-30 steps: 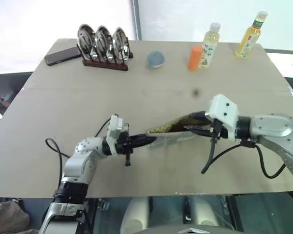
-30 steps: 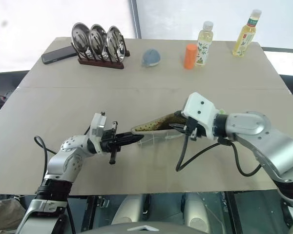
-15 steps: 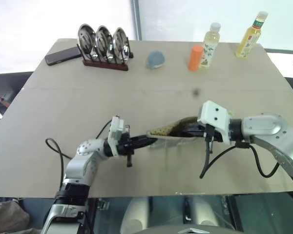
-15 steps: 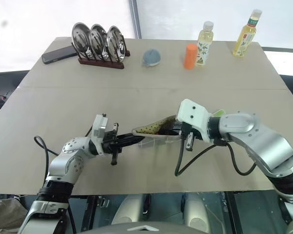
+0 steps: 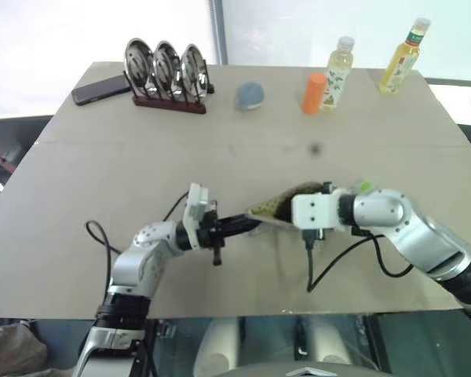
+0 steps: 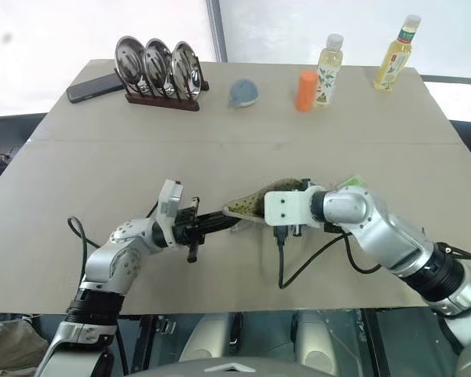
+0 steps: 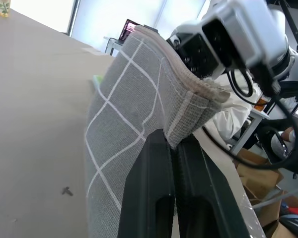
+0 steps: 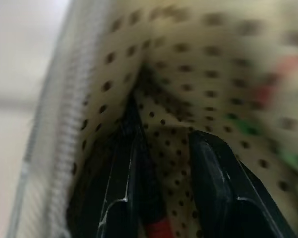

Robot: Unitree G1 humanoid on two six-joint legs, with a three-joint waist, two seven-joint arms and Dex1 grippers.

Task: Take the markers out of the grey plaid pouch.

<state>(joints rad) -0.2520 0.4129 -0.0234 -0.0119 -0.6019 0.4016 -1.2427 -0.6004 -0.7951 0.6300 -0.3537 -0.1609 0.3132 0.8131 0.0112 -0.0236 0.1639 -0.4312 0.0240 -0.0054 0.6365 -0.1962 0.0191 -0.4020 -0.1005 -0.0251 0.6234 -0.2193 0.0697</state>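
The grey plaid pouch (image 7: 134,114) hangs just above the table, its mouth spread to show a dotted cream lining (image 5: 273,206). My left gripper (image 7: 171,139) is shut on the pouch's end seam (image 5: 247,222). My right gripper (image 8: 164,121) reaches into the mouth from the other side, its wrist (image 5: 310,210) at the opening, fingers apart inside the lining. A thin dark marker with a red end (image 8: 156,225) lies along one finger (image 8: 126,168). A small bright green marker (image 5: 363,186) peeks out on the table behind my right forearm.
At the table's far side stand a rack of three metal plates (image 5: 166,72), a black phone (image 5: 98,90), a blue-grey lump (image 5: 250,95), an orange cylinder (image 5: 314,93) and two drink bottles (image 5: 337,69) (image 5: 403,56). The table's front edge runs close below my arms.
My right gripper has sunk and rolled, pushing into the pouch mouth, and its fingers are still apart. The left gripper keeps its hold on the pouch end.
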